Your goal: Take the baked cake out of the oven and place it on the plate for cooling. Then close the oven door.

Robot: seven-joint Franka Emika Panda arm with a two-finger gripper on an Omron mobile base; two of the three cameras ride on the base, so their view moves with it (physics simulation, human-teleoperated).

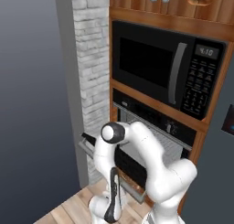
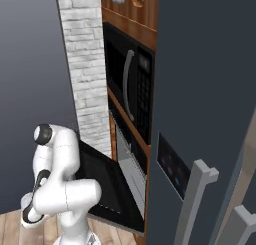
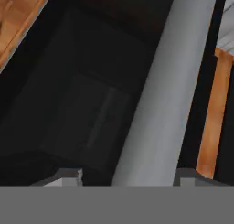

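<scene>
The black built-in wall oven, set in brown wood cabinetry under a larger black microwave with a keypad, stands with its wide black glass-fronted door tilted partly open. In the left base view the white arm folds down in front of that door, its hand low beneath the door's front edge. From the hand view, the long silver bar handle runs close past the gripper, whose two dark fingertips stand apart on either side of the bar's near end, not clamped on anything.

I can't make out a cake or a plate anywhere; the cavity looks pale and wire-racked in the right base view, but its contents are hidden from here.

My guess is the door is being worked by its handle. To do that well, the claw should stay centred on the bar and follow the door's arc about its bottom hinge rather than pushing straight, since the smooth round metal bar could slide between the pads. The glass is glossy and dark, the cabinet wood warm and grained, beside a whitewashed brick wall.
</scene>
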